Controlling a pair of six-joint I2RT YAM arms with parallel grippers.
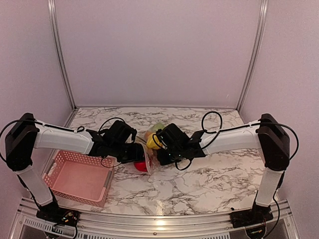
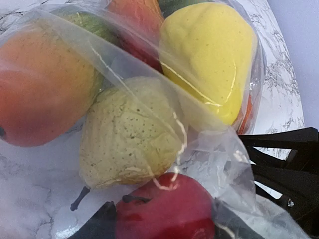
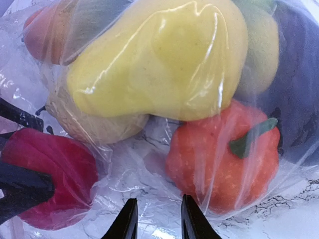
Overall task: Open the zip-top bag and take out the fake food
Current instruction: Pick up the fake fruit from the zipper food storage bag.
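Note:
The zip-top bag [image 1: 152, 149] lies on the marble between my two grippers, its clear film [image 2: 219, 164] crinkled over the fake food. Inside I see a yellow pear [image 3: 159, 59], a pale green pear [image 2: 127, 134], an orange pumpkin [image 3: 224, 154], a peach-coloured fruit [image 2: 40, 89] and a dark purple piece [image 3: 299, 99]. My left gripper [image 2: 159, 219] is shut on the red apple [image 2: 167, 209], a black finger on each side of it. My right gripper [image 3: 155, 219] stands narrowly open just short of the pumpkin, with flat bag film [image 3: 139, 174] between its fingertips.
A pink mesh basket [image 1: 75, 196] sits at the near left of the marble table [image 1: 214, 179]. Both arms meet in the middle, so the right gripper [image 2: 284, 169] is close beside the left one. Walls close off the back and sides.

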